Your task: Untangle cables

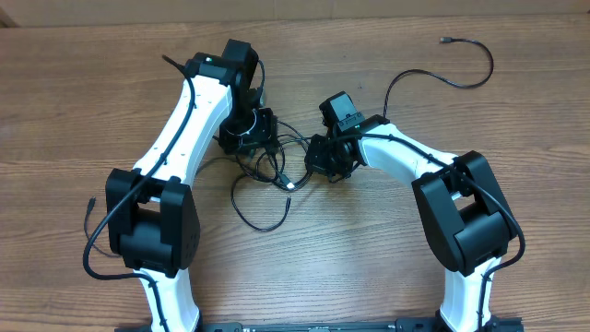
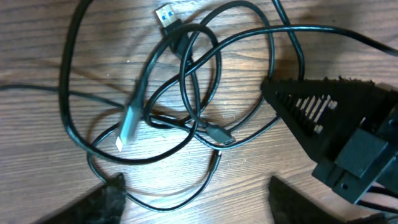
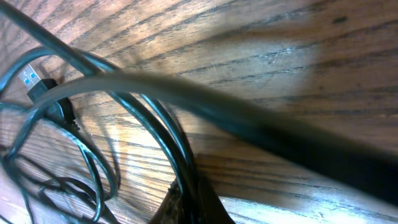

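Several thin black cables [image 1: 267, 171] lie tangled in loops on the table between my two grippers. In the left wrist view the tangle [image 2: 186, 106] shows a blue-tipped USB plug [image 2: 166, 14], a silvery plug [image 2: 127, 124] and a small connector [image 2: 221, 134]. My left gripper [image 1: 247, 136] sits at the tangle's far left. Its fingers [image 2: 193, 190] are open wide, with one low cable loop lying between them. My right gripper [image 1: 324, 161] is at the tangle's right edge, its fingers [image 3: 193, 202] shut on cable strands. The USB plug also shows in the right wrist view [image 3: 34, 78].
Another thin black cable [image 1: 475, 69] curves across the far right of the wooden table [image 1: 369, 258], its plug end at the top, and runs back toward the right arm. A blurred dark cord [image 3: 261, 124] crosses close to the right wrist camera.
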Motion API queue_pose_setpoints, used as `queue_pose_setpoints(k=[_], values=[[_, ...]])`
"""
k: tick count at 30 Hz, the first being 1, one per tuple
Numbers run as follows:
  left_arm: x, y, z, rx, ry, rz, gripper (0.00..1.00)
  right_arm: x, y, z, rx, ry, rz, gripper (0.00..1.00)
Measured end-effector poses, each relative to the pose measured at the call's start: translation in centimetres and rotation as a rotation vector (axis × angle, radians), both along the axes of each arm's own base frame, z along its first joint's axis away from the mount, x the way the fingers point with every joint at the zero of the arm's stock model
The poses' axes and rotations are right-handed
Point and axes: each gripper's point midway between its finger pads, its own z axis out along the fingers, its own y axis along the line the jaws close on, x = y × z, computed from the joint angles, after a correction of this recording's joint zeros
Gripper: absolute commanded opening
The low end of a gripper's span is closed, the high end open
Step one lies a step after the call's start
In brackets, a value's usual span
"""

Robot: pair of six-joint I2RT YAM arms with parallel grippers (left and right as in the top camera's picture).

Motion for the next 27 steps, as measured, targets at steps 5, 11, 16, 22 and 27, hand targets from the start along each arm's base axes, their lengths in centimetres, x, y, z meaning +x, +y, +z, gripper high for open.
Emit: queue_pose_setpoints(k=[5, 11, 16, 22, 27], values=[[0.1, 0.3, -0.1, 0.017, -0.003, 0.009, 0.6, 0.0, 0.0, 0.0, 0.0, 0.0, 0.0, 0.04], [-0.2, 0.5, -1.2, 0.033, 0.009, 0.024, 0.22, 0.0, 0.0, 0.0, 0.001, 0.0, 0.0, 0.04], [-1.7, 0.3, -4.4, 0.047, 0.045, 0.013, 0.27, 0.0, 0.0, 0.0, 0.001, 0.0, 0.0, 0.04], [-2.2, -0.7, -7.3, 0.039, 0.021, 0.009, 0.38, 0.0, 0.0, 0.0, 0.0, 0.0, 0.0, 0.04], [-0.8, -1.4, -7.7, 0.018, -0.031, 0.069, 0.39, 0.0, 0.0, 0.0, 0.001, -0.001, 0.0, 0.04]])
